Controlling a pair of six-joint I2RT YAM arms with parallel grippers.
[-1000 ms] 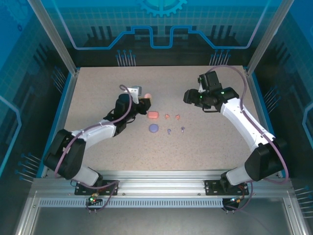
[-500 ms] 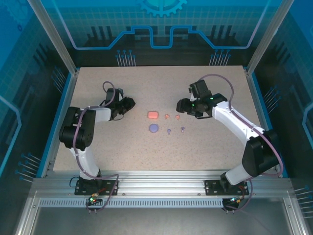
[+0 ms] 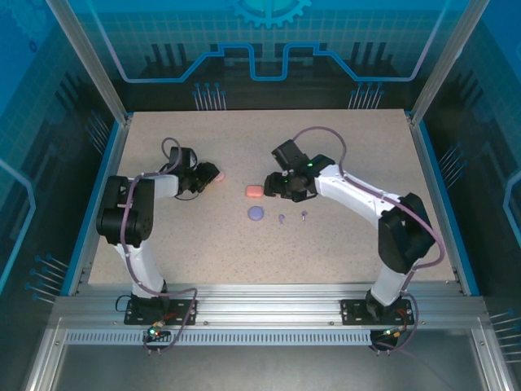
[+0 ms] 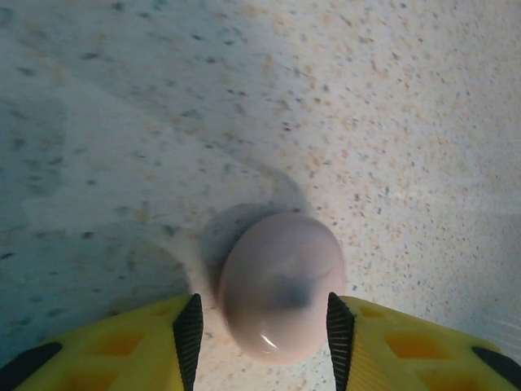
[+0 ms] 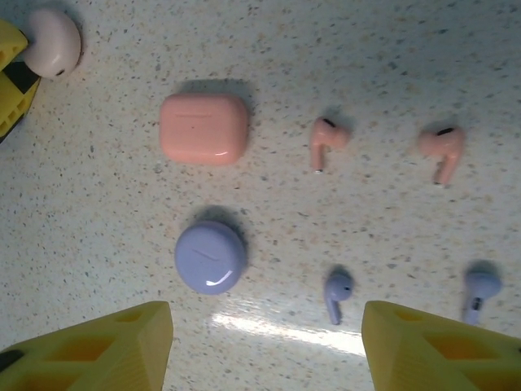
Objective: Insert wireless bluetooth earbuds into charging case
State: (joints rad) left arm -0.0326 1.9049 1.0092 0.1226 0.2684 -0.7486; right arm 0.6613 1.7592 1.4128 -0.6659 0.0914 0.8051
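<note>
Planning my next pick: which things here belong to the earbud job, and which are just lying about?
Job: coral earbuds, purple earbuds, coral case, purple case, pink case.
Just there: table, front rail.

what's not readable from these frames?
Top external: the coral earbuds lie under the right gripper, hidden.
Top external: the purple earbuds are too small to read their pose.
Left wrist: the pale pink case is blurred; whether the left gripper touches it is unclear.
Right wrist: what the coral case and purple case hold; lids shut.
</note>
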